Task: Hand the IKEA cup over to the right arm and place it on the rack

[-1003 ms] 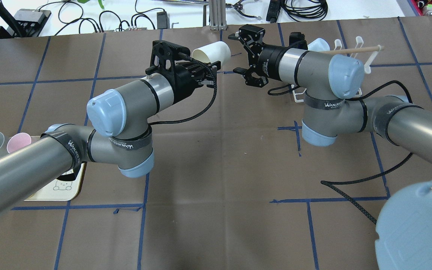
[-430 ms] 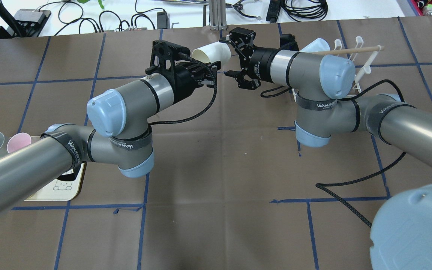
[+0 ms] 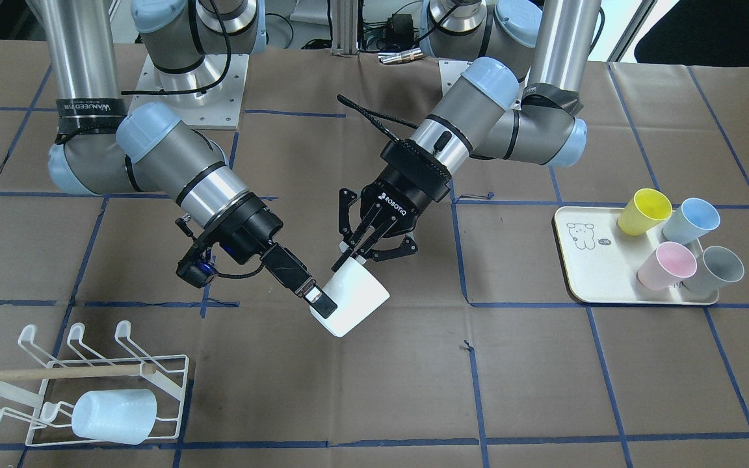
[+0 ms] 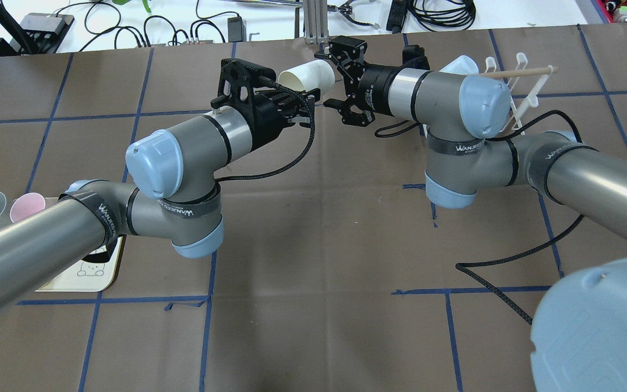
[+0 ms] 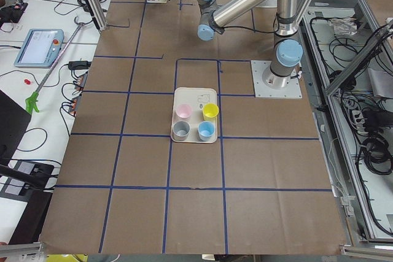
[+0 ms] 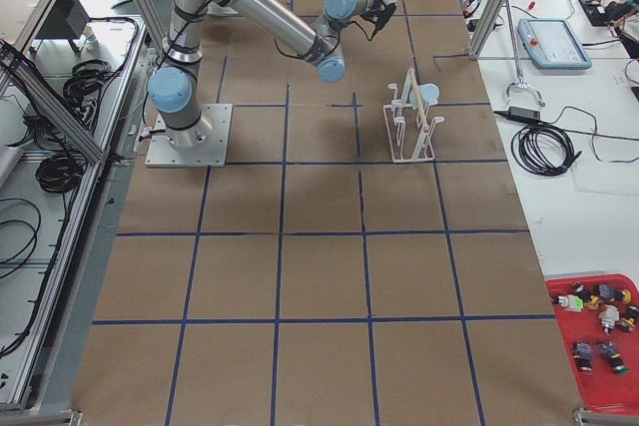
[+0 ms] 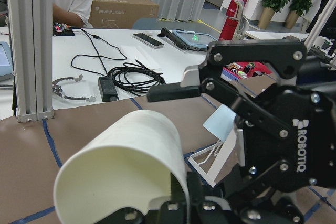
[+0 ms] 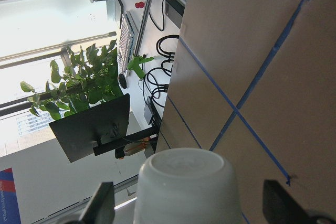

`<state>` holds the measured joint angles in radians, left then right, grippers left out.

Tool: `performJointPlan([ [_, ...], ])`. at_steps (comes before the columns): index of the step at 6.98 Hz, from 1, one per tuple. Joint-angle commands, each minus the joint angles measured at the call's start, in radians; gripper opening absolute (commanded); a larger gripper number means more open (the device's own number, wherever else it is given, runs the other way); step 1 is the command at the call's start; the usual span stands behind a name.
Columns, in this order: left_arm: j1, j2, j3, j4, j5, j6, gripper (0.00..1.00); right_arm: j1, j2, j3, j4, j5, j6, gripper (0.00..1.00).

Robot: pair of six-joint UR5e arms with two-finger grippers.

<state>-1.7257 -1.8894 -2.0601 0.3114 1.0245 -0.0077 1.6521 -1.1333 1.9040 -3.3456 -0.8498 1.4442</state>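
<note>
A white IKEA cup hangs on its side above the table's far middle. My left gripper is shut on its rim, which also shows in the front view and the left wrist view. My right gripper is open, with one finger on each side of the cup's closed base. In the right wrist view the fingers stand apart from the cup wall. The white wire rack with its wooden dowel stands on the table beyond the right arm.
A pale-blue cup lies on the rack's lower prongs. A cream bear tray on the robot's left holds yellow, blue, pink and grey cups. A black cable trails under the right arm.
My right gripper has moved left toward the cup, and its open fingers now straddle the cup's base. The left arm and the cup have stayed still.
</note>
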Motion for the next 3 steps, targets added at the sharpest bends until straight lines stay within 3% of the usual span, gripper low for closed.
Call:
performJointPlan([
  [1,0.0,0.001,0.0,0.0,0.0,0.0,0.0,0.012,0.007,-0.01,0.012,-0.003,-0.002,0.99],
  [3,0.0,0.0,0.0,0.0,0.002,0.0,0.01,0.018,0.024,-0.028,0.014,-0.008,-0.001,0.99],
])
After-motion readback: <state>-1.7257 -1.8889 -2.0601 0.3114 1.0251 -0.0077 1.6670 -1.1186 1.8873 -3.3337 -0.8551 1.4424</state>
